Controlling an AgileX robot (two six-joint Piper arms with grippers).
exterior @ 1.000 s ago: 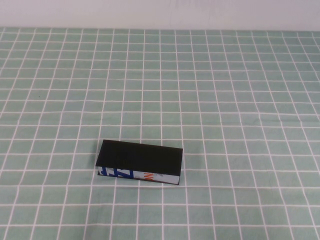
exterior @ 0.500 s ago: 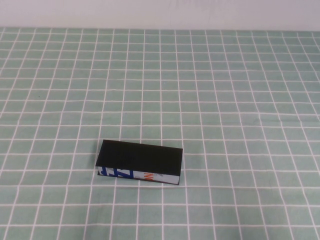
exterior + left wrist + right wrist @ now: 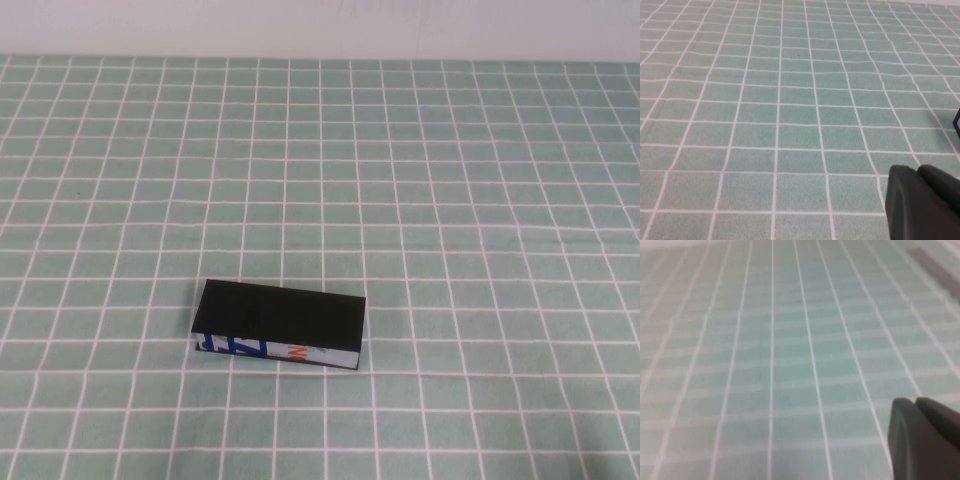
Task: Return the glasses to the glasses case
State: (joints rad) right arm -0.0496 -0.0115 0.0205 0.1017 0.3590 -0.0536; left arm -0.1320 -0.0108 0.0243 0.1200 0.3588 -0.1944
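A green tablecloth [image 3: 480, 200] with a white grid covers the whole table in the high view, soft fabric, slightly rippled, running back to a pale wall [image 3: 320, 25]. No arm reaches into this view at all.

On the cloth, left of centre and toward the near side, lies the glasses case [image 3: 280, 318]: a flat, hard-edged black box, long and narrow, sitting a little askew to the grid lines. Its lid is down. The top is matte black; the front edge facing the camera is white with blue and orange print. The glasses are not visible in any view.

The left wrist view shows something the high view misses: the left gripper [image 3: 922, 202], a dark, rounded, matte shape at the picture's edge, hanging some way above bare cloth. Only that one dark lump shows, but its fingers are closed. It holds nothing I can see. A sliver of black at the far edge of that view may be a corner of the case; too small to be sure.

The right wrist view gives the right gripper [image 3: 925, 440], the same dark rounded shape over empty, blurred cloth. Again, its fingers are closed, and it touches nothing visible.
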